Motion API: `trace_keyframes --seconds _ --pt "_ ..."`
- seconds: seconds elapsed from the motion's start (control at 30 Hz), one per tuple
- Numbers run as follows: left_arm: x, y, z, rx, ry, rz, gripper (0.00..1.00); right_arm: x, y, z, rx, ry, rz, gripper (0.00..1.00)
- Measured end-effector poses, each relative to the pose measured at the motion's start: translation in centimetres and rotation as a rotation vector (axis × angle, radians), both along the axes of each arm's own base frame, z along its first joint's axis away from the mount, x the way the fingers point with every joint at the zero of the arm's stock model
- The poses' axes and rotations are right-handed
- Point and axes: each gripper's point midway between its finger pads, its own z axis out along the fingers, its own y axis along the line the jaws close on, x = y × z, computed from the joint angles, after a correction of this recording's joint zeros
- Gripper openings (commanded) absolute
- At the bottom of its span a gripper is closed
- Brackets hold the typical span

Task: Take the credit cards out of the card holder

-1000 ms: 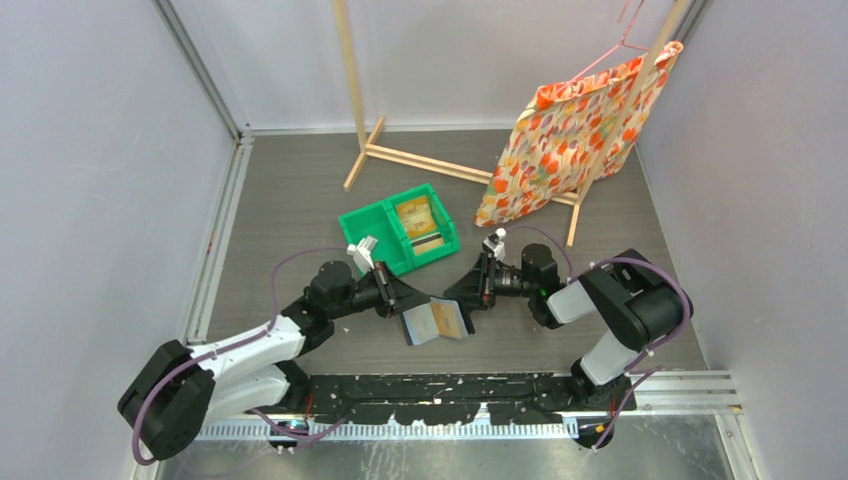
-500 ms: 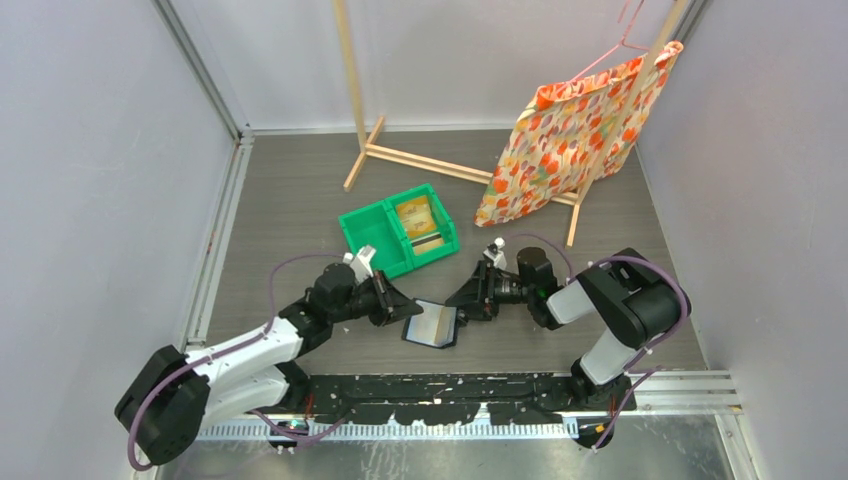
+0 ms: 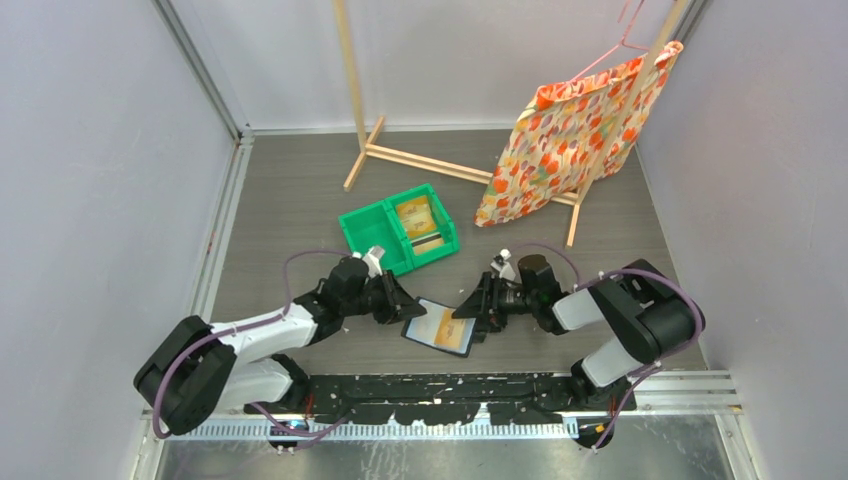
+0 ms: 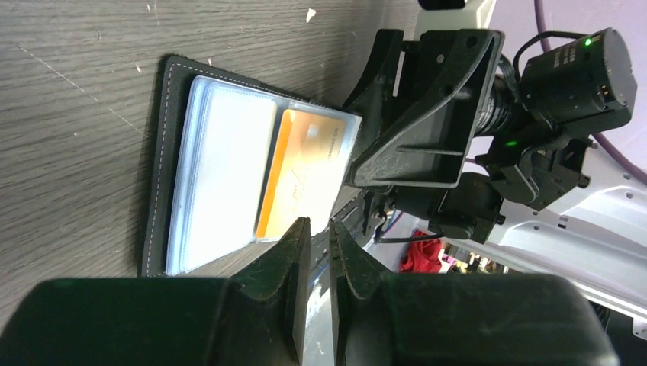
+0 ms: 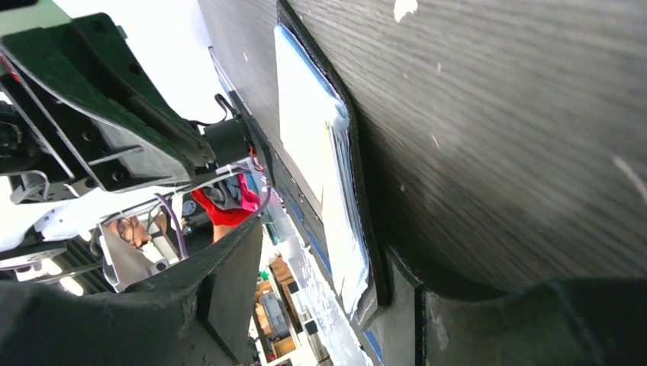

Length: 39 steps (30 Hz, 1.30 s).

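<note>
The card holder (image 3: 415, 328) lies open and flat on the table between my two grippers. An orange credit card (image 3: 443, 328) sits in its clear pocket, also in the left wrist view (image 4: 297, 171) beside a pale pocket. More credit cards (image 3: 414, 214) lie in the green bin. My left gripper (image 3: 407, 307) is at the holder's left corner, its jaws nearly together with nothing between them (image 4: 320, 226). My right gripper (image 3: 466, 311) is open at the holder's right edge; in the right wrist view (image 5: 320, 255) that edge (image 5: 347, 229) rests against one finger.
The green two-compartment bin (image 3: 362, 224) stands just behind the left gripper. A wooden rack (image 3: 420, 162) with an orange flowered cloth (image 3: 570, 130) stands at the back right. Grey walls close in both sides.
The card holder was held up off the table by the left gripper; it has come down and now lies flat. Both grippers have moved lower and nearer the front.
</note>
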Motion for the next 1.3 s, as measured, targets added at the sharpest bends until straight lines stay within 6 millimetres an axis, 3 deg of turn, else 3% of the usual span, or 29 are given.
trace_keyframes --seconds 0.2,0.5,0.73,1.1,1.3 --pt "0.1 -0.1 0.4 -0.004 -0.017 -0.005 0.21 -0.6 -0.8 0.1 -0.037 -0.014 -0.019 0.36" --pt "-0.2 -0.2 -0.4 0.014 0.001 -0.033 0.32 -0.3 -0.8 -1.8 -0.069 0.037 -0.040 0.35" --pt "0.1 -0.4 0.2 0.024 -0.019 -0.046 0.33 0.8 0.6 -2.1 0.008 0.035 -0.046 0.01" --pt "-0.6 -0.7 0.8 -0.007 -0.005 -0.080 0.35 2.6 1.9 -0.2 0.153 0.034 -0.097 0.01" --pt "-0.5 -0.9 0.9 -0.019 -0.005 -0.084 0.43 2.7 2.4 1.7 0.208 -0.003 -0.071 0.01"
